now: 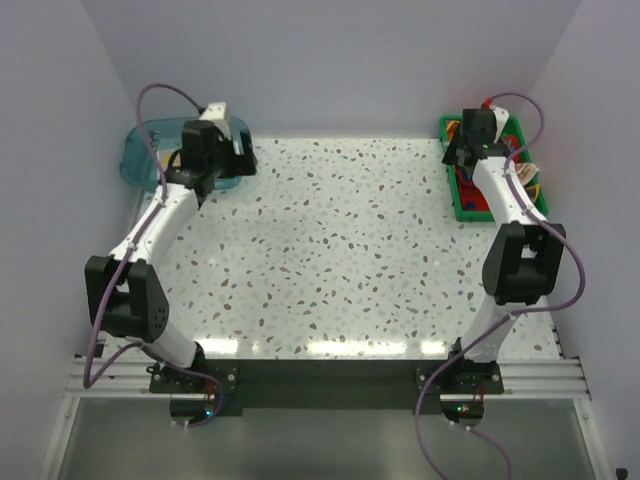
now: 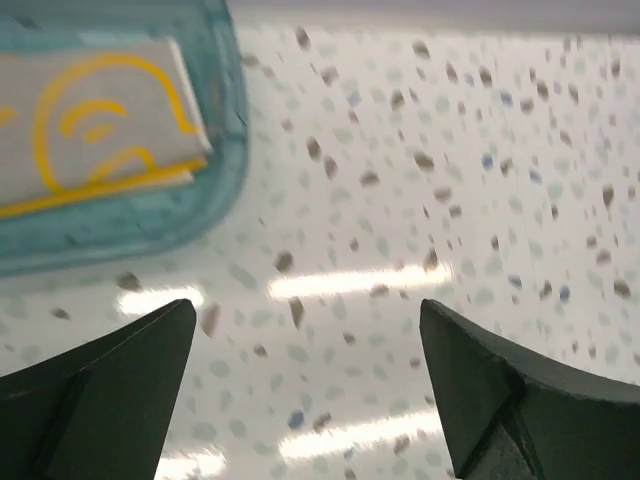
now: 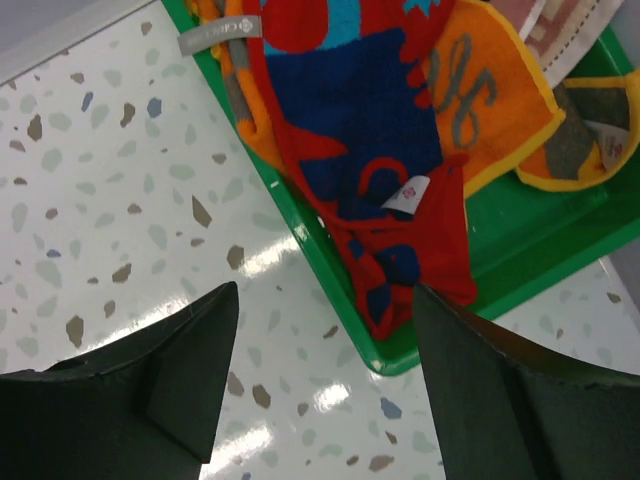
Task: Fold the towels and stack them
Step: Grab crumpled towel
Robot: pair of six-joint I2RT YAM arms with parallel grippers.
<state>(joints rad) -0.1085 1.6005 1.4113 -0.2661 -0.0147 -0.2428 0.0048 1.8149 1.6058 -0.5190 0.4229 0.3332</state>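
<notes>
The left end effector point(image 2: 307, 310) hangs released, jaws wide with nothing between them, over the bare speckled worktop point(image 1: 340, 240) just beside the blue tub point(image 2: 225, 150) at the far left corner. A folded cream towel point(image 2: 90, 120) with a yellow duck outline lies flat inside the tub. The right end effector point(image 3: 325, 290) is over the edge of the green tray point(image 3: 520, 230) at the far right, jaws apart and gripping nothing. In the tray a crumpled red towel point(image 3: 350, 140) with blue patches lies along that edge, on an orange towel point(image 3: 480, 90).
</notes>
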